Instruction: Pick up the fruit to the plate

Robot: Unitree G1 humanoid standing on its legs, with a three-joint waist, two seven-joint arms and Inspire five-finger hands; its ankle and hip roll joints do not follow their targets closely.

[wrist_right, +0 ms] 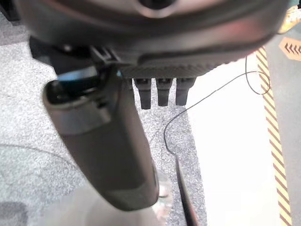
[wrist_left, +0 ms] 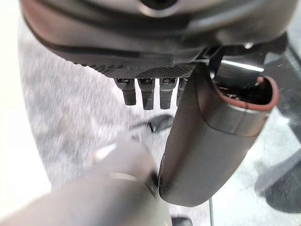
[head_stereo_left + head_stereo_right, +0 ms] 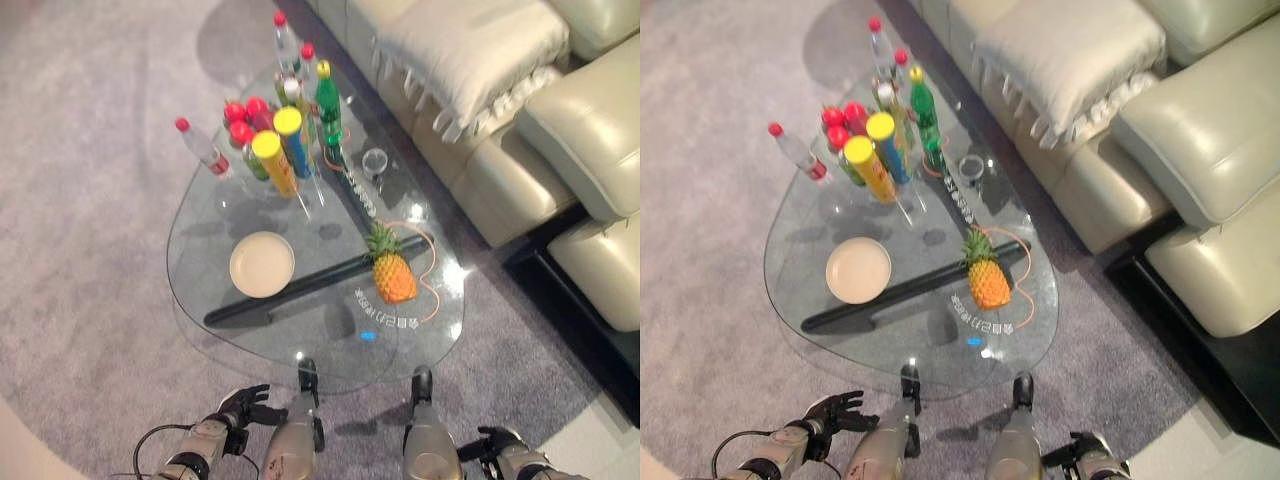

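1. Sitting untouched right of centre in the left eye view, the small orange pineapple with a green leafy crown (image 3: 391,268) is lying on the clear glass tabletop (image 3: 330,335), so the pick-up is not yet begun.
2. Waiting empty, the round cream-coloured plate (image 3: 262,264) is resting on the same tabletop left of centre, well apart from the pineapple, with a dark bar under the glass running between them.
3. Hanging low at the bottom left of the frame, the left hand (image 3: 243,404) is holding nothing, its fingers (image 2: 147,93) reaching out straight and relaxed over the grey carpet (image 3: 90,260).
4. Showing at the bottom right edge, the right hand (image 3: 497,441) is likewise empty, its fingers (image 1: 162,92) straight and slack.
5. Crowding the upper middle of the frame, a cluster of bottles and tall cans with red and yellow caps (image 3: 275,125) is standing beyond the plate, clear of the likely path.
6. Judging from this, everything is left to do: reaching, grasping the pineapple, carrying it and setting it on the plate.
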